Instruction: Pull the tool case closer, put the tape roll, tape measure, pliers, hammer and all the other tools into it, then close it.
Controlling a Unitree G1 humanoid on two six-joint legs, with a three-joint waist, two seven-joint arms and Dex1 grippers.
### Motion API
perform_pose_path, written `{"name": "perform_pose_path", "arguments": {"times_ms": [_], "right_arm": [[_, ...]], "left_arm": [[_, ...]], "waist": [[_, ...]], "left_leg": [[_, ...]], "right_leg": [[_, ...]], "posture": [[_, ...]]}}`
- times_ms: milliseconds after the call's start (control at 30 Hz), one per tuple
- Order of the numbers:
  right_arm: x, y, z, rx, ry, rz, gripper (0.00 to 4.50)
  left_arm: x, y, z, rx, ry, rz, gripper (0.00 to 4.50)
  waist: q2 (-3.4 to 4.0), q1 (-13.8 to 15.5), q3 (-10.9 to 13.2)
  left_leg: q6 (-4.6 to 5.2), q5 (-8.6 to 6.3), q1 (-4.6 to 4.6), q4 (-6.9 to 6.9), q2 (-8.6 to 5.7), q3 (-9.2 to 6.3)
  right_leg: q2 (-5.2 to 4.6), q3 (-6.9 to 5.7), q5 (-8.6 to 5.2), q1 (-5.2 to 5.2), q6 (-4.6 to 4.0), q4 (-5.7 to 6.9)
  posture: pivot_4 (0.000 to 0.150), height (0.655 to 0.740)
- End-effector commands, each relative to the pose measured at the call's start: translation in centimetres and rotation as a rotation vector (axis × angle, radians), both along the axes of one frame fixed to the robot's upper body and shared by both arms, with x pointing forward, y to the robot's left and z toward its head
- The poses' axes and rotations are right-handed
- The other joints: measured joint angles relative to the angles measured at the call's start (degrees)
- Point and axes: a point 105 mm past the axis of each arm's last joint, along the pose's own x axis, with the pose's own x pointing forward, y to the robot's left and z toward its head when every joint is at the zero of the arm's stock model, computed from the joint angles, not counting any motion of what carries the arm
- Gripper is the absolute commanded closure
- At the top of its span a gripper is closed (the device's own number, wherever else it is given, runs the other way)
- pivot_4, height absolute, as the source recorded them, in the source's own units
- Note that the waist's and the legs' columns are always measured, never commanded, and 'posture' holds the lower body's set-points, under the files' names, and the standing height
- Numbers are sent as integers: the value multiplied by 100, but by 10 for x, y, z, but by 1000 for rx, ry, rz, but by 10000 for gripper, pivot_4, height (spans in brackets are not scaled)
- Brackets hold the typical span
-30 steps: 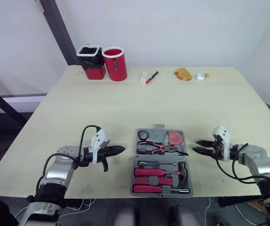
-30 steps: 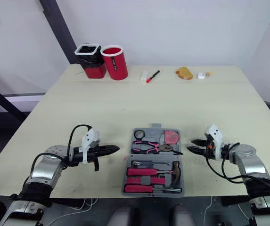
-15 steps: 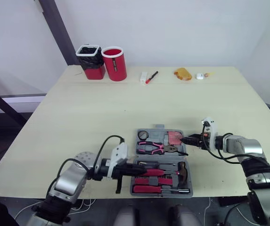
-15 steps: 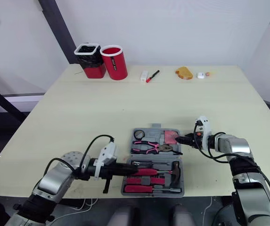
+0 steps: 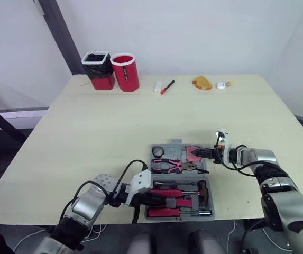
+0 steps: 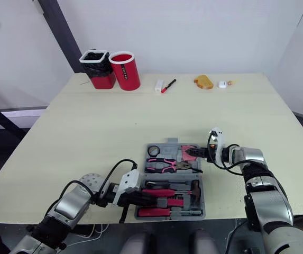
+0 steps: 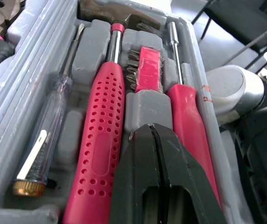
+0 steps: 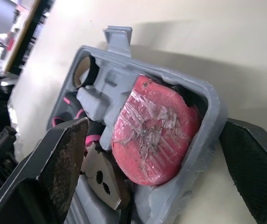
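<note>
The grey tool case (image 5: 178, 144) lies open near the table's front edge. Its far half holds the black tape roll (image 5: 158, 152), the pliers (image 5: 175, 166) and the pink tape measure (image 8: 154, 130). The near half holds the hammer (image 7: 103, 140) with a pink handle, a clear screwdriver (image 7: 49, 140) and a pink driver (image 7: 189, 121). My left gripper (image 5: 151, 198) is shut, its tips over the near half's left end, between the hammer handle and the pink driver. My right gripper (image 5: 192, 153) is open, its fingers (image 8: 61, 163) standing either side of the case's far right corner by the tape measure.
At the table's back stand a red cup (image 5: 126, 72) and a black-lined red bin (image 5: 99, 70). Further along the back lie a white piece with a red pen (image 5: 164, 87), an orange object (image 5: 203, 83) and a small white item (image 5: 221, 84). The case sits close to the front edge.
My left gripper has moved right from the bare table onto the case's near half. My right gripper has moved left to the case's far right corner. The camera shifted slightly.
</note>
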Motion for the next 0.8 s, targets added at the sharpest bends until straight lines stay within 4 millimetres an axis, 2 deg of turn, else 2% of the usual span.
{"name": "perform_pose_path", "arguments": {"times_ms": [33,267,400,533,667,800], "right_arm": [[-2,15,8,98,-16,54,256],[5,10,27,197,-128,40,256],[-1,9,42,274,-188,99,256],[-16,4,55,345,-208,180,256],[-38,0,68,401,-191,279,256],[-69,-2,76,404,-172,390,256]], "left_arm": [[-6,3,-17,57,37,4,45000],[-4,4,-18,54,32,14,45000],[-4,4,-17,46,21,21,45000],[2,3,-5,-11,-10,60,45000],[4,0,16,-98,-58,87,45000],[1,17,39,-135,-79,164,45000]], "waist": [[3,-8,-1],[6,-18,-1],[8,-17,0],[10,8,1],[11,32,2],[13,32,5]], "left_leg": [[0,0,0,0,0,0],[0,0,-2,0,0,-1],[0,0,-2,0,0,-2],[0,0,-3,0,0,-7],[0,0,-8,0,0,-14],[0,0,-14,-2,3,-24]], "right_leg": [[0,0,0,0,0,0],[-1,0,0,0,0,0],[-2,1,0,-1,1,0],[-3,0,0,-1,1,0],[-4,-3,0,-2,1,0],[-4,-7,0,-7,0,0]], "posture": [[1500,7371],[1500,7371],[1500,7371],[1500,7371],[1500,7371],[1500,7371]]}}
